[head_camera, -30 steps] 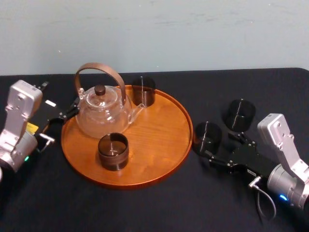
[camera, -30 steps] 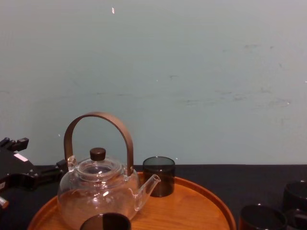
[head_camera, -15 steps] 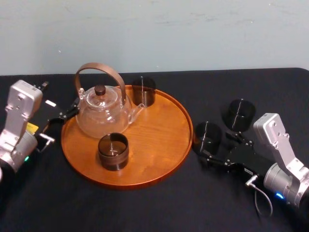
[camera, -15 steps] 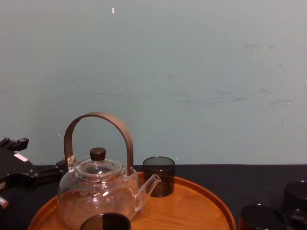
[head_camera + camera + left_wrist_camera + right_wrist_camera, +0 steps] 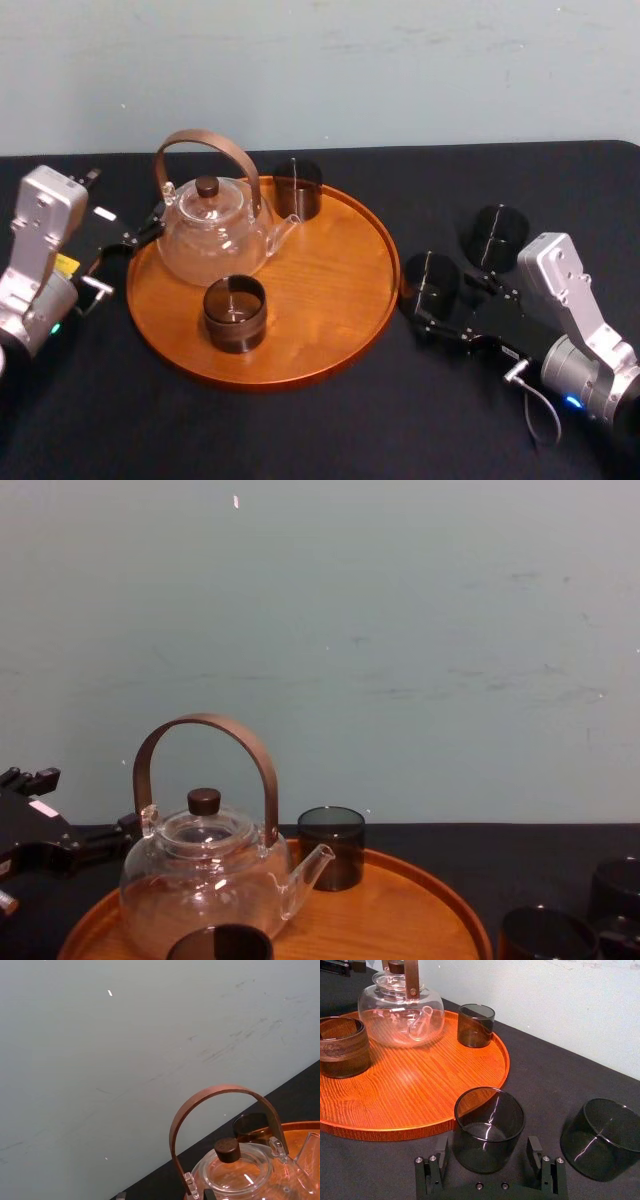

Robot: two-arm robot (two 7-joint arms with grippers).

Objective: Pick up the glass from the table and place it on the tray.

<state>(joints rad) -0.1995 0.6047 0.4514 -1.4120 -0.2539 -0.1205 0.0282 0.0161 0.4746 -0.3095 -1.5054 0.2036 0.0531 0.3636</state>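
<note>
beside the tray [image 5: 330, 270], off its right edge on the black table [image 5: 300, 430]: right pincer [image 5: 442, 298] set around the nearest smoked glass [image 5: 489, 1127]. fingers [image 5: 440, 1152] spread wide, one on either side of the wall, close to it but seemingly not touching. no squeeze taken, no lift; glass upright on the cloth, just beside the rim. reads as the end of the approach, so the task proper is hardly begun.

left to do, by this judgement: press in on the glass, raise it, carry it over the low rim, set it on bare wood, let go. plenty of open wood on the tray's right half for that.

on the tray: clear teapot [image 5: 213, 238] with a wooden handle, a dark glass [image 5: 297, 190] behind it, a brown-banded cup [image 5: 234, 313] in front. on the table farther back, near the right arm: a second smoked glass [image 5: 497, 233].

left pincer [image 5: 135, 235] parked at the tray's left edge by the teapot; fingers spread wide.
</note>
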